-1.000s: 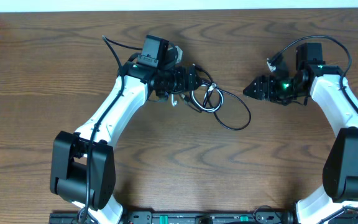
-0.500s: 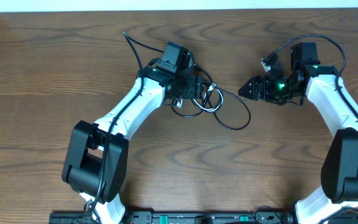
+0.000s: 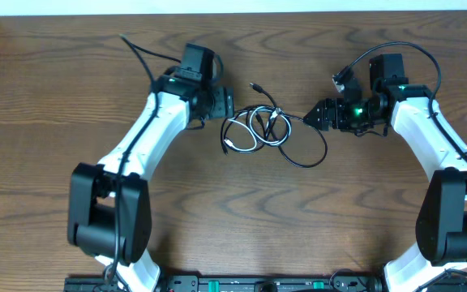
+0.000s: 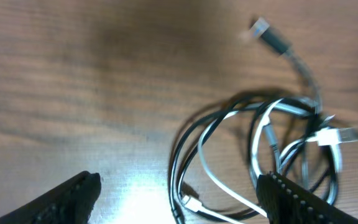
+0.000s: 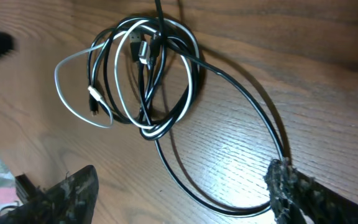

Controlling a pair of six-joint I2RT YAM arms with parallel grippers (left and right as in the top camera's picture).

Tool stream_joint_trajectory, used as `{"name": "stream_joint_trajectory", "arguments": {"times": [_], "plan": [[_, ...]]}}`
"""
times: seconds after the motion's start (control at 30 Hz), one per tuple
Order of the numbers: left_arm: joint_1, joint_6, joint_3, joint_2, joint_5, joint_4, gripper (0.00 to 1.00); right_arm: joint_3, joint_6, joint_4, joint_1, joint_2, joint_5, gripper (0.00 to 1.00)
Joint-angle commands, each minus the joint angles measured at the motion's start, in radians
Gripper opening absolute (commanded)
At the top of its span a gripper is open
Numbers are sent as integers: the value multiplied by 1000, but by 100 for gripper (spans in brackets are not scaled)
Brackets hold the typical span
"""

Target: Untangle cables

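Observation:
The cables (image 3: 259,130) lie in a tangled bundle on the wooden table, a white one looped among black ones, with a large black loop (image 3: 310,150) trailing to the right. A plug end (image 3: 254,85) sticks out toward the back. My left gripper (image 3: 225,105) is open just left of the bundle, holding nothing; in the left wrist view the bundle (image 4: 260,155) lies ahead of its open jaws (image 4: 179,199). My right gripper (image 3: 314,116) is open at the right end of the black loop; in the right wrist view the coils (image 5: 145,81) lie beyond its open jaws (image 5: 182,193).
The wooden table (image 3: 233,211) spreads around the bundle. Thick black robot wires (image 3: 140,53) run behind the left arm and arc over the right arm (image 3: 396,50). The table's back edge runs along the top of the overhead view.
My left gripper has pulled back to the left, off the bundle. The bundle now lies uncovered, a white loop spread at its left. My right gripper has edged left toward the black loop.

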Motion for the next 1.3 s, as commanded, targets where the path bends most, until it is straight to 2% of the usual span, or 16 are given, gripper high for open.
{"name": "stream_joint_trajectory", "arguments": {"times": [0.0, 0.27, 0.4, 0.43, 0.47, 0.57, 0.67, 0.87, 0.97, 1.0, 1.03, 1.07, 1.13, 1.17, 1.23, 1.27], "plan": [[-10, 3, 29, -38, 137, 37, 86, 2, -20, 3, 4, -21, 4, 84], [-123, 17, 29, 55, 153, 143, 85, 2, -20, 1, 8, -21, 4, 85], [-156, 29, 29, 117, 70, 143, 83, 2, -20, -9, 8, -21, 5, 85], [-158, 29, 29, 133, 50, 144, 80, 2, -20, -12, 9, -21, 5, 85], [-158, 28, 29, 165, 25, 159, 72, 2, -27, -12, 10, -21, 5, 85], [-158, 18, 29, 212, 24, 192, 59, 2, -27, -8, 10, -21, 13, 86], [-159, -25, 29, 232, 24, 176, 53, 2, -27, -14, 10, -21, 31, 87], [-159, -103, 23, 261, 24, 173, 49, 2, -27, -8, 10, -21, 35, 87], [-164, -155, 23, 293, 32, 159, 43, 2, -27, -10, 10, -21, 35, 87], [-165, -157, 23, 299, 35, 151, 35, 2, -27, -11, 10, -21, 35, 87], [-168, -156, 23, 301, 35, 131, 19, 2, -27, -12, 10, -21, 35, 86], [-171, -157, 23, 299, 35, 112, 8, 2, -27, -12, 10, -21, 35, 86], [-173, -168, 23, 280, 43, 100, 8, 2, -27, -8, 10, -21, 34, 85], [-173, -167, 23, 256, 62, 98, 7, 2, -27, -2, 10, -21, 21, 73], [-172, -167, 23, 206, 83, 96, 7, 3, -27, 15, 12, -26, -38, 38], [-172, -167, 23, 175, 93, 95, 8, 3, -27, 27, 15, -30, -66, 35]]}}
